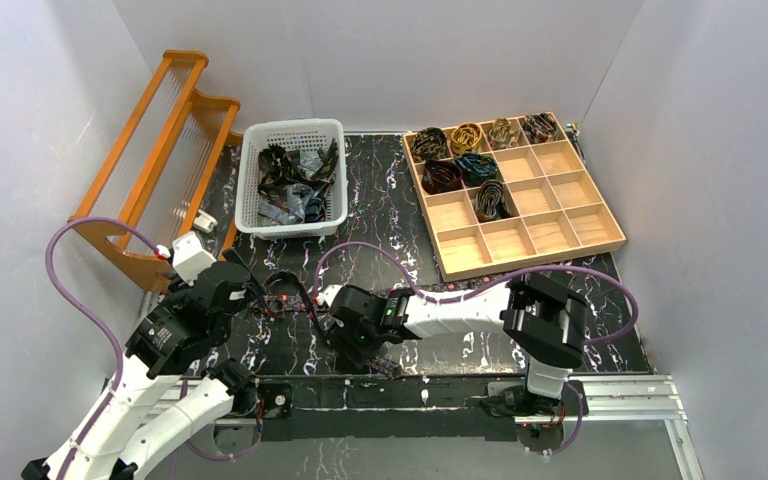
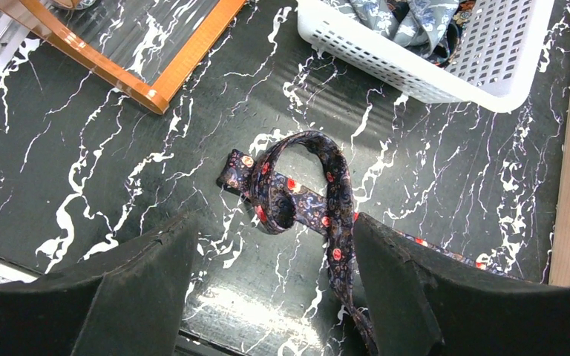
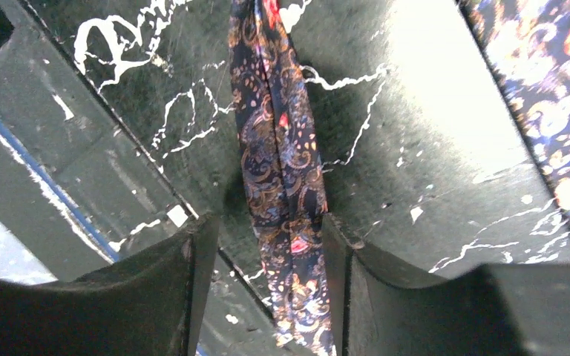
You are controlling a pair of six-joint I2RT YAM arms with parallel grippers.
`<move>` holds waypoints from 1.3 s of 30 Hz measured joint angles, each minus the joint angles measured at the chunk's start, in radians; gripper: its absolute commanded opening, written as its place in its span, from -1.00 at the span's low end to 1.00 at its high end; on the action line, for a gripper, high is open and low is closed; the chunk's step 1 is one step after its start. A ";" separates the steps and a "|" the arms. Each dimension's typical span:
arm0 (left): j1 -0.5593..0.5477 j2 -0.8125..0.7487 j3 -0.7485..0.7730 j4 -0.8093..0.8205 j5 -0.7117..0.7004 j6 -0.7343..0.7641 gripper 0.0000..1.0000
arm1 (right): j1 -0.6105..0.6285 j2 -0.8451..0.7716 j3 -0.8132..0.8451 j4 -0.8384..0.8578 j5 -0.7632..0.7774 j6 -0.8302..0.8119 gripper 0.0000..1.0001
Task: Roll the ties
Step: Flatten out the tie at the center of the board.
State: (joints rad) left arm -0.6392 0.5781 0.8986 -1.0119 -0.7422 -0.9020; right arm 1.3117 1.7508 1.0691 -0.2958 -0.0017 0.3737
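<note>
**Position.** The dotted tie lies on the black surface at about 6 o'clock in the top view, between the two claws. One end is turned into a loose, open loop, not a tight coil. The rest trails towards 5 o'clock.

**Claws.** The left claw stands released, with its fingers spread wide either side of the loop and nothing held. The right claw is also released. The tail runs between its fingers unpinched.

**Hazards.**
- With neither claw gripping, the loop is likely to spring open or skew once it is touched.
- The tail appears to cross the near edge of the surface. Its weight could drag the fabric off.
- If only one layer is pinched, a lopsided roll would be produced, and it would fit poorly in the tray at 2 o'clock.
</note>
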 measured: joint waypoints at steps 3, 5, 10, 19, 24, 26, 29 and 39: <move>0.000 0.000 0.000 -0.008 -0.002 0.000 0.48 | 0.008 0.006 0.001 -0.002 0.047 -0.027 -0.42; 0.000 0.000 0.000 -0.008 -0.002 -0.001 0.48 | 0.012 0.007 0.001 -0.014 0.085 -0.039 -0.67; 0.000 0.005 0.000 -0.004 0.003 0.003 0.49 | 0.004 -0.014 0.000 -0.060 0.141 -0.032 -0.97; 0.000 0.072 -0.023 0.067 0.078 0.020 0.65 | -0.615 -0.508 -0.192 0.065 -0.478 0.028 -0.97; 0.000 0.129 -0.050 0.114 0.120 0.031 0.72 | -0.696 -0.584 -0.186 0.055 -0.838 0.026 -0.97; 0.000 0.142 -0.063 0.134 0.134 0.038 0.75 | -0.713 -0.594 -0.181 0.046 -0.948 0.023 -0.97; 0.000 0.156 -0.093 0.174 0.164 0.054 0.76 | -0.798 -0.608 -0.176 0.050 -1.069 0.031 -0.97; 0.000 0.327 -0.217 0.364 0.323 0.074 0.55 | -0.945 -0.545 -0.151 -0.129 -1.069 -0.089 -0.97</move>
State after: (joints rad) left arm -0.6392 0.9047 0.6811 -0.6476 -0.4191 -0.8276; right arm 0.3668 1.2060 0.9184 -0.4244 -1.0710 0.2852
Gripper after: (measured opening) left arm 0.834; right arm 0.030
